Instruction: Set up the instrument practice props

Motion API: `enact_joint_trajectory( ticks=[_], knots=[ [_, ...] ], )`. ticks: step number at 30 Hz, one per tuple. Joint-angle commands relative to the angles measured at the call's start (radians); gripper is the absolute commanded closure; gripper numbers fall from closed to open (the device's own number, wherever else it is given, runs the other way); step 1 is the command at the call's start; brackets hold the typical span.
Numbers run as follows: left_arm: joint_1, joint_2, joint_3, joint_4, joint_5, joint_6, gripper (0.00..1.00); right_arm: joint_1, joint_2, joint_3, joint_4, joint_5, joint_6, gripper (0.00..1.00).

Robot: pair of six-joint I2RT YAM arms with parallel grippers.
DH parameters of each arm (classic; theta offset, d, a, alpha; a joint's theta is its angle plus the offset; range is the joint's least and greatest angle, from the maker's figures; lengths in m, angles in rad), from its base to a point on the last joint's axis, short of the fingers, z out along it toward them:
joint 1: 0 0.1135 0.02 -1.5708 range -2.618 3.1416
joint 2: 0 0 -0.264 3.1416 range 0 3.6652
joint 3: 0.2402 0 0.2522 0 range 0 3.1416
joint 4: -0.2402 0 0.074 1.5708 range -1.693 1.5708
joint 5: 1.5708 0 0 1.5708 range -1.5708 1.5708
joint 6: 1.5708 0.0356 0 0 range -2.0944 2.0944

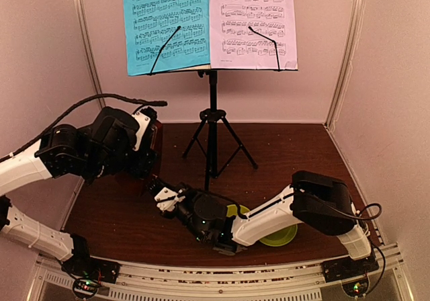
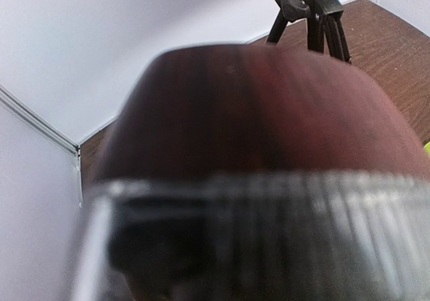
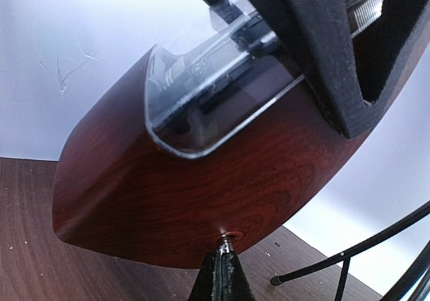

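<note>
Dark wooden table [image 1: 289, 146] enclosed by pale walls [image 1: 40, 52] on three sides. Music stand [image 1: 212, 133] upright on its tripod at the middle of the far edge, and its desk carries a blue sheet [image 1: 164, 22] on the left, touching a lilac sheet [image 1: 252, 19] on the right, each under a thin wire arm. Metronome [image 3: 201, 187] is near the left edge of the table, about midway back. The left gripper [image 1: 144, 158] is clamped on it, with one black padded finger [image 3: 322, 52] lying across the clear cover [image 3: 201, 106]. Its base is held clear of the table. Right gripper [image 3: 224, 275] has its jaws closed on a small metal stud [image 3: 228, 237] low on the metronome's wooden side. Green plate [image 1: 285, 236] lies near the near edge, right of middle, with a yellow-green bowl [image 1: 233, 211] just beside it, both partly hidden under the right arm
</note>
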Motion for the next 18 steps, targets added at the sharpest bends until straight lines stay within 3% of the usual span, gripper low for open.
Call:
enact_joint_trajectory(
  ticks=[1, 3, 9, 11, 15, 18],
  knots=[
    [-0.011, -0.05, 0.015, 0.174, 0.03, -0.003, 0.82, -0.023, -0.045, -0.02, -0.047, -0.019, 0.056, 1.0],
    [-0.011, -0.048, 0.016, 0.173, 0.033, -0.004, 0.82, -0.025, -0.048, -0.026, -0.042, -0.033, 0.059, 1.0],
    [-0.01, -0.042, 0.019, 0.174, 0.034, -0.006, 0.82, -0.025, -0.047, -0.031, -0.024, -0.04, 0.054, 0.8],
    [-0.011, -0.041, 0.02, 0.175, 0.034, -0.005, 0.82, -0.025, -0.047, -0.032, -0.022, -0.04, 0.051, 0.81],
    [-0.01, -0.04, 0.019, 0.175, 0.033, -0.006, 0.82, -0.024, -0.049, -0.035, -0.007, -0.037, 0.05, 0.94],
    [-0.011, -0.038, 0.018, 0.175, 0.034, -0.005, 0.82, -0.025, -0.05, -0.038, 0.003, -0.025, 0.047, 0.96]
  ],
)
